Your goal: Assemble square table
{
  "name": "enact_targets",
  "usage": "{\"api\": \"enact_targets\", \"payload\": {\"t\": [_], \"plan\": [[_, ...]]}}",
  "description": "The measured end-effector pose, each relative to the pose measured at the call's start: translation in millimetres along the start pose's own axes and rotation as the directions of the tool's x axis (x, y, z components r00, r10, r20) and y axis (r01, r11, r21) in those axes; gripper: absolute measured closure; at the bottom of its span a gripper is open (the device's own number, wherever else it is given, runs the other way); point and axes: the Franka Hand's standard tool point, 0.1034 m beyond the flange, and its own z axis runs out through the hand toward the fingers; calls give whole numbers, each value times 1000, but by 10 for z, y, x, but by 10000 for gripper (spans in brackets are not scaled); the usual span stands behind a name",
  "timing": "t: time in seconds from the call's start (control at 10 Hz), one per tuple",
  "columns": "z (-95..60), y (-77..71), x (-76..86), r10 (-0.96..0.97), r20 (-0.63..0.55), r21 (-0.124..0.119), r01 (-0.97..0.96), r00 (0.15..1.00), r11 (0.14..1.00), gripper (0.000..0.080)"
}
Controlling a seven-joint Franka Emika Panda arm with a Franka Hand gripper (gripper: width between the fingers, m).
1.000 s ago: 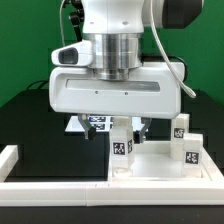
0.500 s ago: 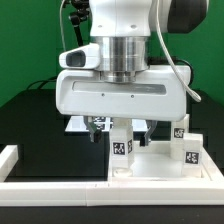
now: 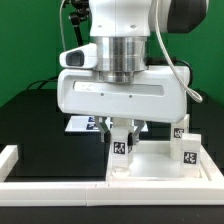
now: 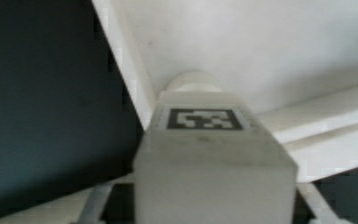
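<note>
The arm's wide white wrist housing fills the upper exterior view and hides most of the gripper (image 3: 123, 128); its two dark fingers (image 3: 110, 126) show only below it, drawn in against the sides of one upright tagged leg block (image 3: 121, 143), which looks gripped though the contact faces are hidden. In the wrist view this block (image 4: 206, 150) fills the lower middle, blurred. It stands on the square table slab (image 3: 150, 160), near the slab's edge on the exterior view's left; two more leg blocks (image 3: 187, 148) stand apart rightward, the border rail (image 3: 60, 185) close in front.
</note>
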Motion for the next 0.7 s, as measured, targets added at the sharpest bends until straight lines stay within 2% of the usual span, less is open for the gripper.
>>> {"api": "enact_targets", "payload": {"t": [0.4,0.6,0.7], "plan": [[3,-4,-3,256,0,0,-256,967,967,509],[23,9,37,432,-2,-5,-432,902,902,509],[27,12,42,545,-3,-5,-545,838,838,509]]}}
